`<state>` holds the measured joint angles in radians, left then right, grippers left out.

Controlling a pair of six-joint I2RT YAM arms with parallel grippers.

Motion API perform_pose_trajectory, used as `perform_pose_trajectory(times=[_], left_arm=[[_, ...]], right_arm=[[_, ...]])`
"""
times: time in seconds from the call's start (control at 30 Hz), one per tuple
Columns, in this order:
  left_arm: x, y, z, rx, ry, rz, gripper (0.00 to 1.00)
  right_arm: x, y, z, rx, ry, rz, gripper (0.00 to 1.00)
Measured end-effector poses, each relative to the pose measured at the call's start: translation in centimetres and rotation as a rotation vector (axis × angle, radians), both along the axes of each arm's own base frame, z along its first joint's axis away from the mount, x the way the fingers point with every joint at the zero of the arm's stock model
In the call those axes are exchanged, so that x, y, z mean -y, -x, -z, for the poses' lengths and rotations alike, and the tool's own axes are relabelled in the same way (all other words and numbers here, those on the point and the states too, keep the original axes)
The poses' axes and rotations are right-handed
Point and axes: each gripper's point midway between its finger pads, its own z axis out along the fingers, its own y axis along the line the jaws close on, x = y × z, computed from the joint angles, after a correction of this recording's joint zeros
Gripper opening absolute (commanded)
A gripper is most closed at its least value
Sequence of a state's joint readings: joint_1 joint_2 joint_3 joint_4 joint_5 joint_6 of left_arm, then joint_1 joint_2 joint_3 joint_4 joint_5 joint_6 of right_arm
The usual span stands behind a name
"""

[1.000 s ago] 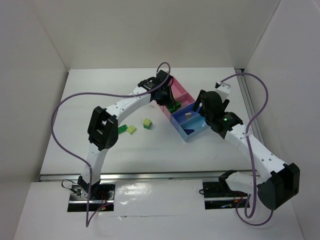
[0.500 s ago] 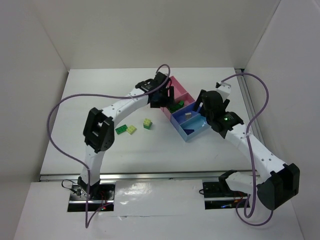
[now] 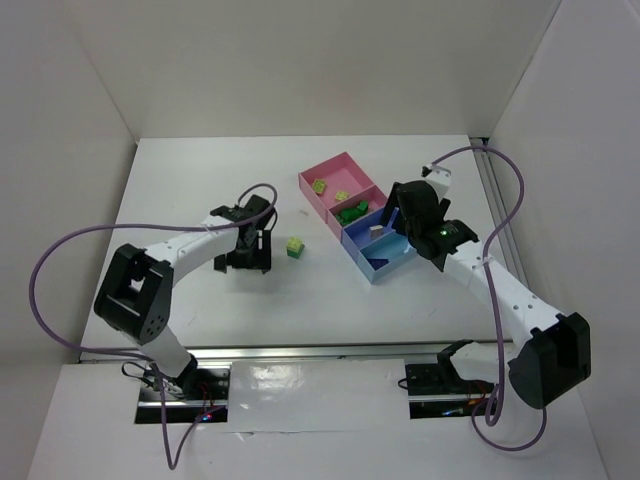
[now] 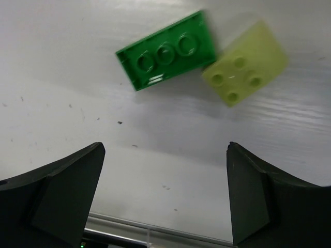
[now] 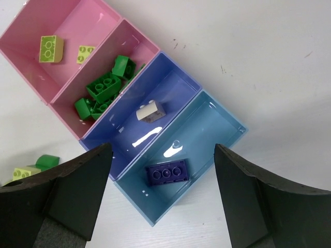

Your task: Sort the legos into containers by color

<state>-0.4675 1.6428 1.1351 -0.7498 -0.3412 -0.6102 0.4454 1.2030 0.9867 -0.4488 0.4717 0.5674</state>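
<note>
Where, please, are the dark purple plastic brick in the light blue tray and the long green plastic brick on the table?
Dark purple plastic brick (image 5: 166, 173): right wrist view, middle stud.
Long green plastic brick (image 4: 165, 52): left wrist view, middle stud.

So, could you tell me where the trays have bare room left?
The light blue tray is bare beyond the purple brick, and the dark blue tray either side of its pale brick. The green bricks crowd the neighbouring pink tray.

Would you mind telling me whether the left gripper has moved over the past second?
Yes. The left gripper has swung away from the pink trays, down and left in the overhead view, and now hovers over a loose green brick.
</note>
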Motion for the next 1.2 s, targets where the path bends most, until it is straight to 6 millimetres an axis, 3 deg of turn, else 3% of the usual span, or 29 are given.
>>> perform_pose_trajectory(times=[0.07, 0.17, 0.4, 0.77, 0.83, 0.93, 0.97, 1.0, 1.03, 1.1, 1.2], left_arm=[[-1.3, 1.6, 1.2, -0.056, -0.025, -0.020, 1.00], [-2.8, 1.7, 1.6, -0.076, -0.022, -0.084, 1.00], [-5.0, -0.5, 3.7, -0.112, 0.020, -0.208, 0.98], [-5.1, -5.1, 3.8, -0.075, 0.080, -0.260, 0.88], [-5.1, -5.3, 3.8, -0.071, 0.097, -0.266, 0.83], [-4.9, -5.7, 3.9, -0.063, 0.122, -0.280, 0.59], [-4.8, -5.8, 3.9, -0.061, 0.131, -0.286, 0.44], [-4.7, -5.8, 4.0, -0.063, 0.140, -0.284, 0.44], [-4.6, -5.8, 4.0, -0.065, 0.149, -0.279, 0.34], [-4.3, -6.0, 3.9, -0.060, 0.165, -0.280, 0.27], [-3.6, -6.5, 3.3, -0.042, 0.194, -0.260, 0.23]], right_arm=[[0.0, 0.0, 0.0, 0.000, -0.001, -0.002, 0.87], [-0.1, 0.0, 0.0, -0.001, -0.003, -0.004, 0.87], [-0.3, 0.1, 0.0, -0.001, -0.004, -0.011, 0.87], [-0.7, 0.2, 0.0, -0.004, -0.009, -0.025, 0.87], [-0.7, 0.2, 0.1, -0.004, -0.010, -0.026, 0.87], [-0.7, 0.2, 0.1, -0.004, -0.010, -0.026, 0.87], [-0.8, 0.2, 0.1, -0.004, -0.010, -0.027, 0.87], [-0.8, 0.2, 0.1, -0.004, -0.011, -0.028, 0.87], [-0.8, 0.2, 0.1, -0.004, -0.010, -0.029, 0.87], [-0.8, 0.2, 0.1, -0.005, -0.011, -0.030, 0.87], [-0.9, 0.2, 0.2, -0.008, -0.011, -0.031, 0.87]])
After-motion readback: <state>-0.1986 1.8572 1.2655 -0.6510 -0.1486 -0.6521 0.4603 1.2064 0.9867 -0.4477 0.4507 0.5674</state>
